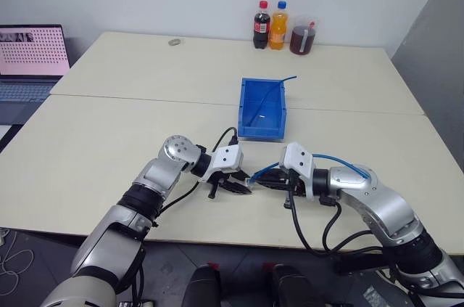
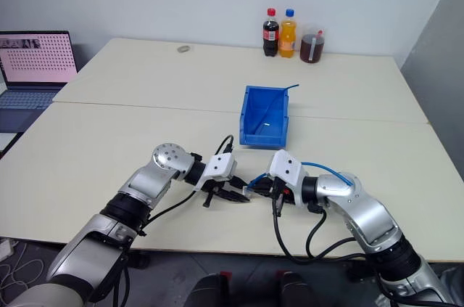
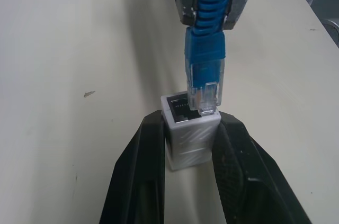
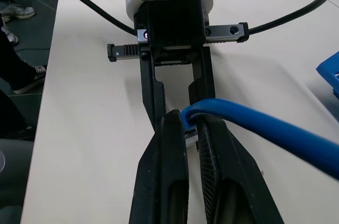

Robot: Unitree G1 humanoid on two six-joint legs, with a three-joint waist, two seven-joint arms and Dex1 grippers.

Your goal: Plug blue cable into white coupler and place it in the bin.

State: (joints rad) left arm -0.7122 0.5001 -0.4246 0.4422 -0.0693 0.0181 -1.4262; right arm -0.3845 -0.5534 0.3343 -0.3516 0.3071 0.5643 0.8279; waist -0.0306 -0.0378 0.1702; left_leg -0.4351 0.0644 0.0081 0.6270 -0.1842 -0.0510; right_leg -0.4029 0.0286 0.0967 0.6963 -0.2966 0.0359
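1. Beige table (image 1: 109, 140), with the bin (image 1: 262, 107) as landmark: both grippers meet just in front of it.
2. Left gripper (image 3: 193, 144) clamps the white coupler (image 3: 189, 128); right gripper (image 4: 192, 128) pinches the blue cable (image 3: 207, 49).
3. Plug's barely at the socket, so I'd square it up and push straight.

White coupler (image 3: 189, 131): tiny ribbed box, dark socket facing the plug. Blue cable (image 3: 206, 54): clear plug tip at the socket mouth, tilted, not seated. Bin (image 1: 245, 114): bright blue, open-topped, just beyond coupler.
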